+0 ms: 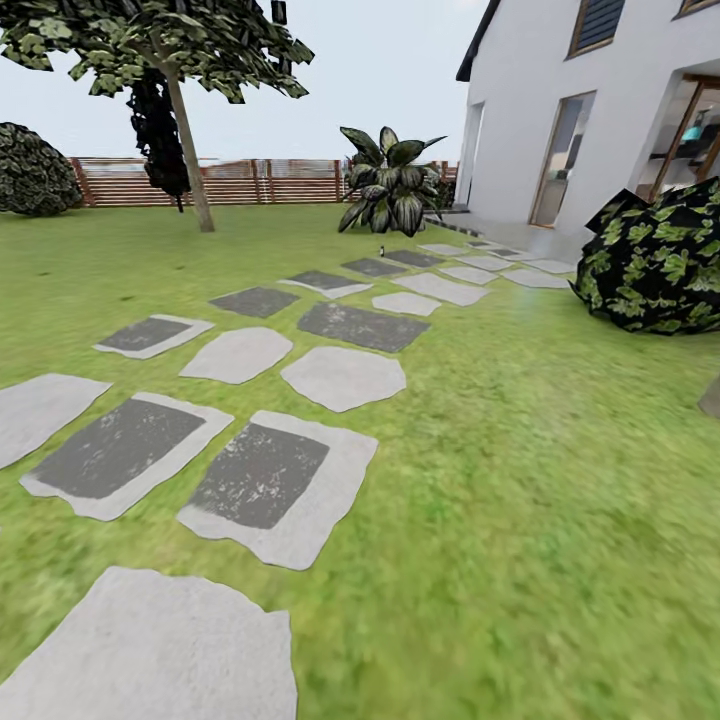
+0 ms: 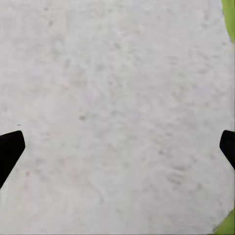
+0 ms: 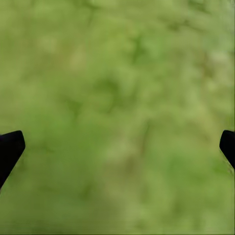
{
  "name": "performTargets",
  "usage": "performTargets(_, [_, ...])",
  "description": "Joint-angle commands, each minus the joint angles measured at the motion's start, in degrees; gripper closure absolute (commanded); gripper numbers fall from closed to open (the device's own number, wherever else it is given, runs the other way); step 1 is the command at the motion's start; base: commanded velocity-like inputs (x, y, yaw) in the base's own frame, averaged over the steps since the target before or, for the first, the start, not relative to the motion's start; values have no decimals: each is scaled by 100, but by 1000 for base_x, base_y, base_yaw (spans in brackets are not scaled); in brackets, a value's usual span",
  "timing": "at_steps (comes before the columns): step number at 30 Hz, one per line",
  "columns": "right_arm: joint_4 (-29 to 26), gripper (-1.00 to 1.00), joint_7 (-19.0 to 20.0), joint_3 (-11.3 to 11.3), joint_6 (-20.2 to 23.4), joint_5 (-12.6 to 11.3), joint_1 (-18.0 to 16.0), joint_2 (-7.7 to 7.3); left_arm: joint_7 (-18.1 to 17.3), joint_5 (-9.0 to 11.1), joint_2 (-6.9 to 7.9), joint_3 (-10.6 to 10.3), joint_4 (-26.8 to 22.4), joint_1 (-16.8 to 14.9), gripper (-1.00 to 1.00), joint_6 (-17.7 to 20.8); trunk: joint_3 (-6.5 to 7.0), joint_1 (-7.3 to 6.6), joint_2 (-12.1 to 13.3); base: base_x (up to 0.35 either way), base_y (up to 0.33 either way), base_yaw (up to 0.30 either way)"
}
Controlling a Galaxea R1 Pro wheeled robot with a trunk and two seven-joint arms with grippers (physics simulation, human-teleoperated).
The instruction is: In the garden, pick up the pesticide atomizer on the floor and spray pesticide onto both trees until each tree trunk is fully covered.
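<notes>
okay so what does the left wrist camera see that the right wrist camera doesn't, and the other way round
Left wrist: a pale grey stepping stone under the left gripper, with slivers of grass at the picture's edge.

Right wrist: blurry green grass under the right gripper, no stone.

Both: two dark fingertips far apart at the picture's sides, so each gripper is open with nothing between its fingers, pointing down at the ground.
</notes>
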Motion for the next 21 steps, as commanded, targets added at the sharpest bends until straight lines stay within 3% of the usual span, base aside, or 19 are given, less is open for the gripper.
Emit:
performTargets(1, [4, -100, -3, 1, -16, 15, -2, -1, 2, 8, -1, 9, 4, -1, -100, -19, -5, 2, -2, 340, 0, 0])
performTargets(21, [4, -100, 5, 2, -18, 15, -2, -1, 2, 9, -1, 9, 4, -3, -100, -19, -5, 2, -2, 340, 0, 0])
